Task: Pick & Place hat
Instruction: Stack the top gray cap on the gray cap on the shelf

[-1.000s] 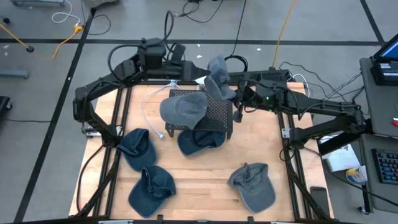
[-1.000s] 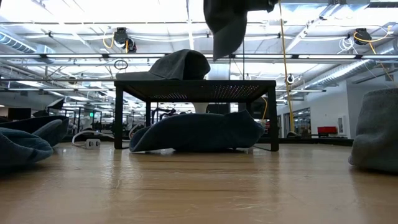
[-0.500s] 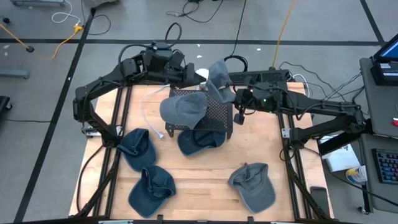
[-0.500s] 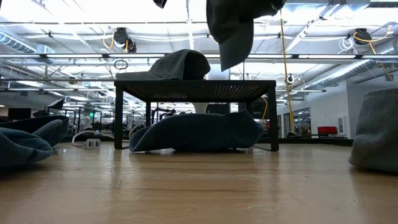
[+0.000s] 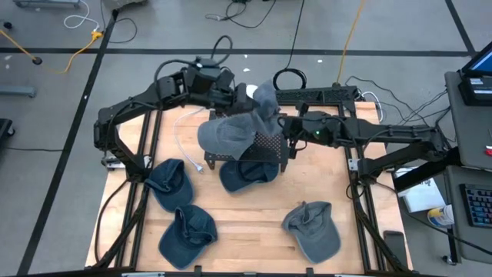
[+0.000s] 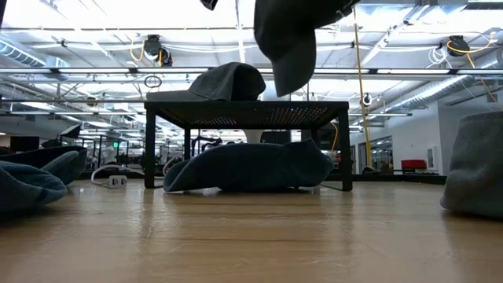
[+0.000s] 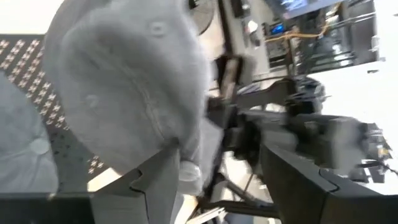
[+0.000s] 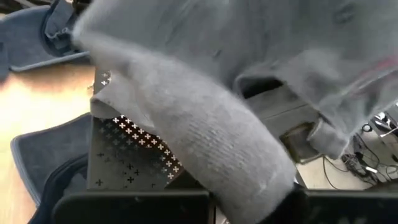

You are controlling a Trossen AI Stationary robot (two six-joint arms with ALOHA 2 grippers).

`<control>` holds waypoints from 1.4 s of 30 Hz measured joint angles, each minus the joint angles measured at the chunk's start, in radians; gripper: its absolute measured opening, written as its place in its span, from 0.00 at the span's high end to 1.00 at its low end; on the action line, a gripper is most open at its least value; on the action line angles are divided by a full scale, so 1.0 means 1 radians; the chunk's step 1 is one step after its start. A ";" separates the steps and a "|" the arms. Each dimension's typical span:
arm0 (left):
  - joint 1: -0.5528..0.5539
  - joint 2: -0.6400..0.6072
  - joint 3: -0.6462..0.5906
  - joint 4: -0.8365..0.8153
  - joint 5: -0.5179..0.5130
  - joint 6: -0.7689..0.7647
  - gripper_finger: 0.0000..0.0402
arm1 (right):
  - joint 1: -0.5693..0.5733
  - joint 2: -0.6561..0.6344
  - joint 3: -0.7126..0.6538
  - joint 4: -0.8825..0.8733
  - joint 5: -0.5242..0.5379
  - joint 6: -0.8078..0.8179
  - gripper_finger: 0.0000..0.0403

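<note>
A grey hat (image 5: 265, 104) hangs in the air over the far right part of the black perforated stand (image 5: 270, 145), with my right gripper (image 5: 281, 123) shut on it. In the low view this hat (image 6: 287, 39) hangs from the top edge, clear of the stand top (image 6: 247, 104). My left gripper (image 5: 244, 98) is open at the hat's left side. In the left wrist view the hat's lower edge (image 7: 186, 165) lies between its fingers (image 7: 155, 183); whether they touch it I cannot tell. A second grey hat (image 5: 227, 132) rests on the stand. A blue hat (image 5: 247, 173) lies under it. My right gripper is shut on a thick folded edge (image 8: 249, 168) of the grey hat, which runs down into the fingers; the hat itself hides the exact spot. The fingers come from the table's right, slanting slightly down. The hat hangs below and beside them, lifted clear of the stand.
Two blue hats (image 5: 167, 183) (image 5: 187, 231) lie near the table's left front, and a grey hat (image 5: 311, 229) at the right front. A white cable (image 5: 184, 142) lies left of the stand. Bare wood shows in the front middle.
My left gripper has moved down beside the hanging hat, and has rolled. My right gripper has shifted a little toward the table's left and down, so the hat now hangs lower over the stand.
</note>
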State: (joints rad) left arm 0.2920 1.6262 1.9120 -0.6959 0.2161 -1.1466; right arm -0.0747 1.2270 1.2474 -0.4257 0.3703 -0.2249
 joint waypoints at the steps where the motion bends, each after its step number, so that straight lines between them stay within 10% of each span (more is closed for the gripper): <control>1: 0.000 0.001 -0.001 -0.011 0.000 0.000 0.45 | 0.003 0.000 0.001 0.003 0.001 0.000 0.98; 19: 0.000 0.000 -0.001 -0.126 -0.085 -0.082 0.50 | 0.026 -0.005 0.002 -0.009 0.022 -0.054 0.98; 31: -0.007 0.037 -0.002 -0.071 -0.026 -0.089 0.97 | 0.033 -0.005 0.001 -0.012 0.024 -0.122 0.96; 42: 0.052 0.028 -0.002 0.246 0.116 -0.086 0.99 | 0.063 -0.035 0.001 0.041 0.182 -0.275 0.95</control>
State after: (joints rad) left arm 0.3437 1.6547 1.9099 -0.4499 0.3317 -1.2324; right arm -0.0116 1.1917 1.2484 -0.3847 0.5521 -0.4996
